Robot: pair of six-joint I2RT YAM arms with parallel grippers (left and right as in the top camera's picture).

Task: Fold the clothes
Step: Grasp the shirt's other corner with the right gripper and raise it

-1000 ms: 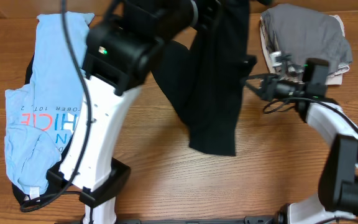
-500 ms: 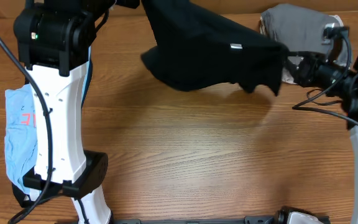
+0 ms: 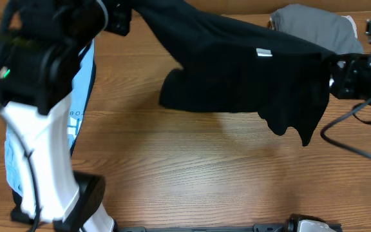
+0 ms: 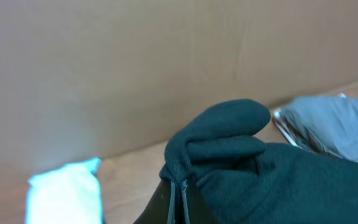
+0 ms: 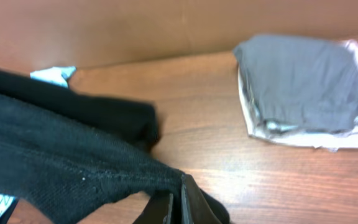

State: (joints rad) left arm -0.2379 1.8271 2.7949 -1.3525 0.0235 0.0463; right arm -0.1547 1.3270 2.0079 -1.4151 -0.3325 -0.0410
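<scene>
Two grip pts unreadable from overhead: L pinch lost at top edge behind motion-blurred left arm [image 3: 31,129], R pinch buried under cloth at right arm [image 3: 359,71]. Most of light blue printed shirt [image 3: 82,77] covered by L arm, only a strip w/ a print fragment showing. Grey garment [image 3: 314,22] cut by top edge, lower edge overlapped by black T-shirt [image 3: 237,84]. Beige layer [image 5: 303,138] under the grey clearest in R wrist view. In L wrist view, blue just a blown-out blur lower left.

Vs 0.5 s ago: tee stretched wider, neck label [image 3: 263,53] shifted right and slightly down, R end carried further right, L arm swung left and now blurred. Vs 1 s ago: no longer a narrow bunch hanging mid-table, now spread across the far half.

At left gripper [image 4: 180,196]: fingers pressed together, pinching a bunched edge of the tee, cloth bulging just above the tips. At right gripper [image 5: 176,202]: likewise clamped tight on a fold, fabric running off to the left of the tips. Tee strung btw the two, sagging mid-span, one corner dangling near R end above table [image 3: 192,174]. Contact w/ wood: can't tell.
</scene>
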